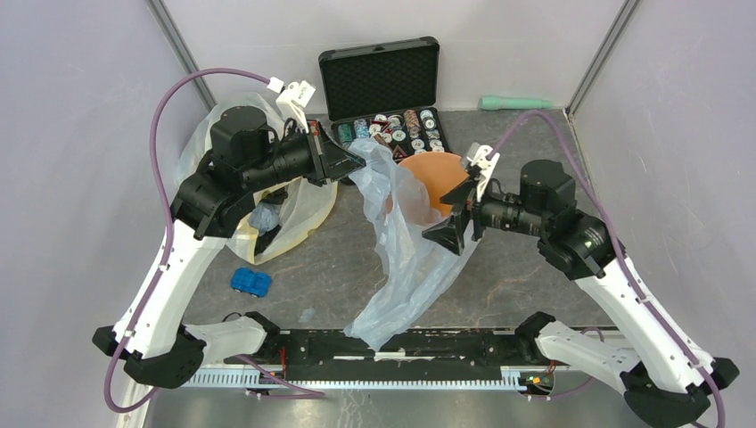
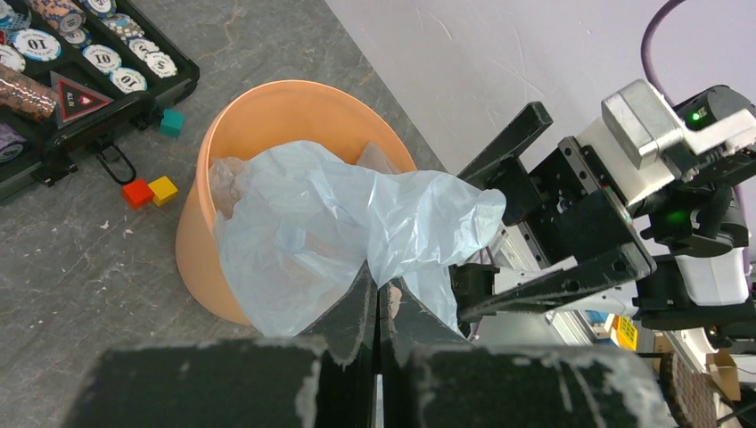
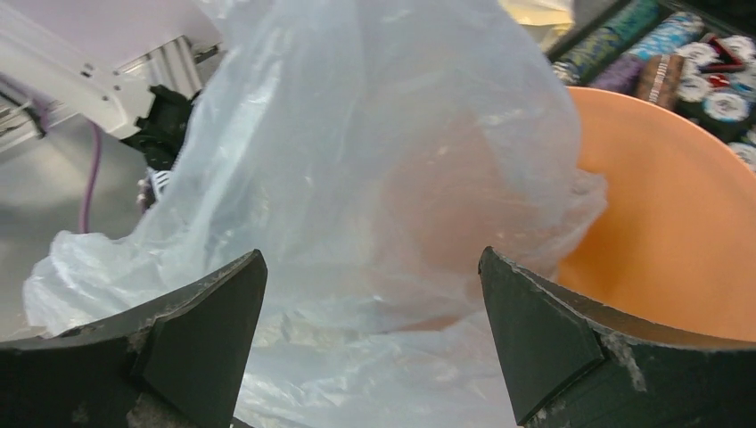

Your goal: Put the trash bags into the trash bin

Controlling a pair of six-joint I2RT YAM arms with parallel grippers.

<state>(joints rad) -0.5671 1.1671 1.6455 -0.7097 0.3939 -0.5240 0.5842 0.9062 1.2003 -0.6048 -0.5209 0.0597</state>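
bag (image 1: 406, 259): pale blue, long axis far-to-near, top draped over bucket (image 1: 439, 181) rim toward worktop (image 1: 535, 267) far edge, tail reaching near edge | left end effector (image 2: 379, 290): clenched on bag top | right end effector (image 3: 370, 267): spread wide, straddling bag

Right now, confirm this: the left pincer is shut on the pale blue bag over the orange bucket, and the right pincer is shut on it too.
Wrong on the right pincer: it is open, fingers spread apart, as the right wrist view shows. The left pincer is shut on the pale blue bag over the orange bucket.
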